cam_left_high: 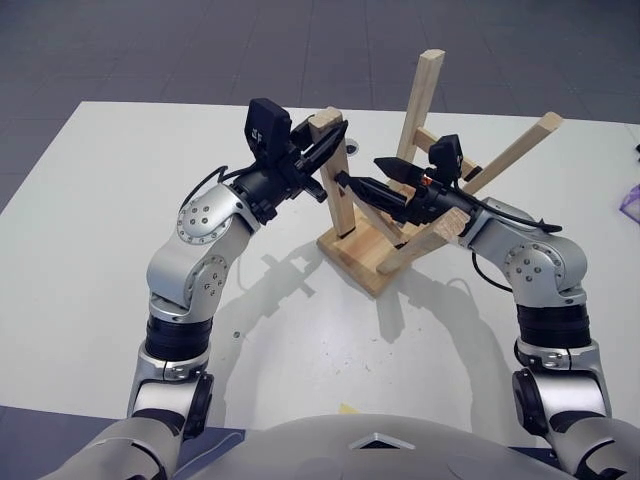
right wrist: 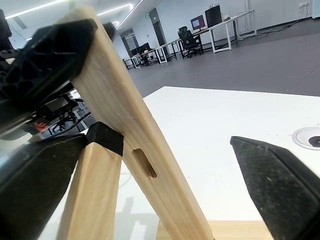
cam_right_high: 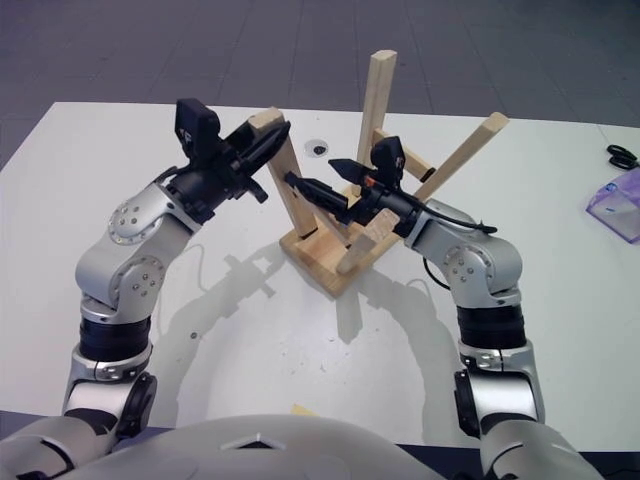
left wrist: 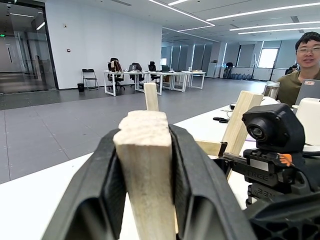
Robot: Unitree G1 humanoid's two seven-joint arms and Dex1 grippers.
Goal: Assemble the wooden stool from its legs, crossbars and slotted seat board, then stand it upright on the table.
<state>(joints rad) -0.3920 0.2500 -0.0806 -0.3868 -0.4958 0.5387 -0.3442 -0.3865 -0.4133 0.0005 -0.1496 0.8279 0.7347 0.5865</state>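
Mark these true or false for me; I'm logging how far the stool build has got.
1. The left gripper is shut on a leg's top end. True.
2. The seat board lies on the table. True.
3. The right gripper is clamped shut on that same leg. False: its fingers are open.
4. All the legs lie loose on the table. False: they stick up from the seat board.
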